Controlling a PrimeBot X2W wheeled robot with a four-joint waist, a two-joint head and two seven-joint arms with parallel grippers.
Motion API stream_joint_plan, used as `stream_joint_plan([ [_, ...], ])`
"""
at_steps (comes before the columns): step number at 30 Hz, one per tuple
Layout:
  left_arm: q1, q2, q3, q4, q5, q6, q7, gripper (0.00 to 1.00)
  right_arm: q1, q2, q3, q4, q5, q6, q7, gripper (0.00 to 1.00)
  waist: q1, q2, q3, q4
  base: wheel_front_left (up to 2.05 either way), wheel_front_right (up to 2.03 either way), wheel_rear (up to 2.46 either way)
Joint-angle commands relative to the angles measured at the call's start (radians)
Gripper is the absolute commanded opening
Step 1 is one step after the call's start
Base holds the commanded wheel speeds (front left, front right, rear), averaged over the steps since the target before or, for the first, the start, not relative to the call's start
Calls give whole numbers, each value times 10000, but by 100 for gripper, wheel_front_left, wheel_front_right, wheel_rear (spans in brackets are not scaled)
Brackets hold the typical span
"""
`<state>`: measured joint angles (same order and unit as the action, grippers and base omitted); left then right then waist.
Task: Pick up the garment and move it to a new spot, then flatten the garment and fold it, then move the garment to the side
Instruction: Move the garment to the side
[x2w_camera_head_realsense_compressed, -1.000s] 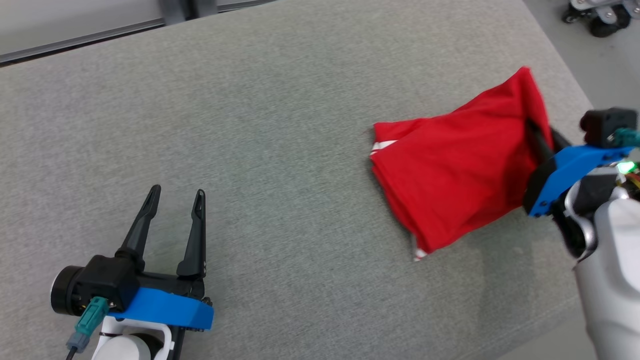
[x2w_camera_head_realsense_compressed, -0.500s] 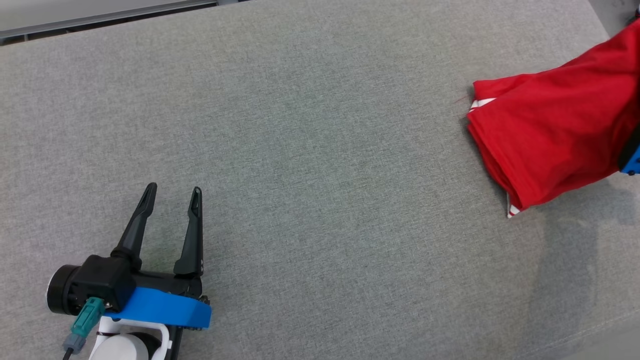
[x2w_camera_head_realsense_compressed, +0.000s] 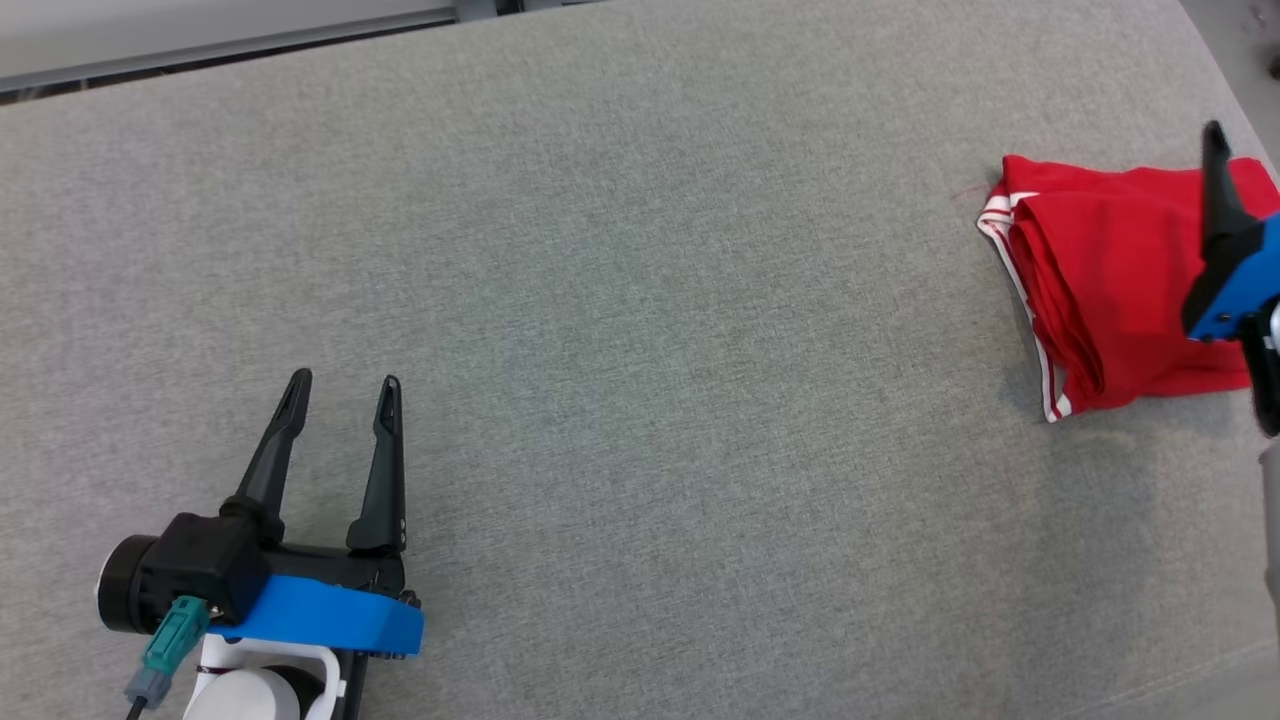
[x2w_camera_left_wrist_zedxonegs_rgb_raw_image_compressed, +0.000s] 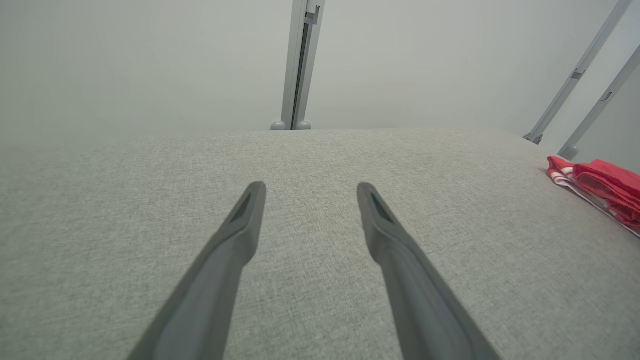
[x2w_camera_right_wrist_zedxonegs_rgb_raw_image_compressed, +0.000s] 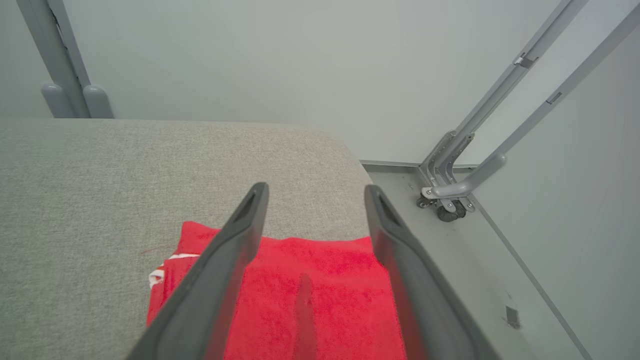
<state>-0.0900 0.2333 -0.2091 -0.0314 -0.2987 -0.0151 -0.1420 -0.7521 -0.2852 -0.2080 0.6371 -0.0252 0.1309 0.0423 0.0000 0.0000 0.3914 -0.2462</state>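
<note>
The jaws of my left gripper (x2w_camera_head_realsense_compressed: 346, 380) are spread apart and hold nothing. It sits low on my left, over the grey bench (x2w_camera_head_realsense_compressed: 640, 300), with its fingers pointing away from me. It does not touch the bench.

The jaws of my right gripper (x2w_camera_right_wrist_zedxonegs_rgb_raw_image_compressed: 316, 188) are spread apart too, and they grip nothing. In the right wrist view they sit over the red garment (x2w_camera_right_wrist_zedxonegs_rgb_raw_image_compressed: 330, 270), and a thin dark shadow (x2w_camera_right_wrist_zedxonegs_rgb_raw_image_compressed: 305, 300) lies on the cloth between them. They do not touch the cloth. In the head view one dark finger (x2w_camera_head_realsense_compressed: 1218, 190) of that gripper shows at the right edge, in front of the garment (x2w_camera_head_realsense_compressed: 1100, 280).

The garment is folded into a small, thick pile. It lies on the bench by the far right corner, close to the right edge. White stripes (x2w_camera_head_realsense_compressed: 1020, 270) run along its left side. It is well apart from my left gripper. In the left wrist view the garment (x2w_camera_left_wrist_zedxonegs_rgb_raw_image_compressed: 605, 182) lies far off to the right.

Past that corner, a grey frame (x2w_camera_right_wrist_zedxonegs_rgb_raw_image_compressed: 475, 180) stands on the floor on a small wheel (x2w_camera_right_wrist_zedxonegs_rgb_raw_image_compressed: 445, 212).
</note>
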Motion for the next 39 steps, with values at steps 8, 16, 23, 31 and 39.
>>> stream_joint_plan([
  [8,-191,-246,188,554,-374,125,-479,100,470,475,1080,-757,369,-3,-514,100,0,0,-762,502,0,0,0],
  [16,67,-518,428,1593,-763,224,-857,100,1891,1544,1016,-1508,79,-1,-1335,100,0,0,-1601,1394,0,0,0],
  [23,493,-700,583,2343,-954,253,-1084,100,3672,2303,988,-1998,6,-1,-2031,100,0,0,-2138,1980,0,0,0],
  [31,1088,-882,568,2691,-1078,292,-1157,100,5296,2340,1972,-2420,1133,-1,-2533,100,0,0,-2679,2378,0,0,0],
  [39,1433,-970,459,2852,-1129,273,-1168,100,6417,2340,2534,-2545,1820,-1,-2692,100,0,0,-3179,2565,0,0,0],
])
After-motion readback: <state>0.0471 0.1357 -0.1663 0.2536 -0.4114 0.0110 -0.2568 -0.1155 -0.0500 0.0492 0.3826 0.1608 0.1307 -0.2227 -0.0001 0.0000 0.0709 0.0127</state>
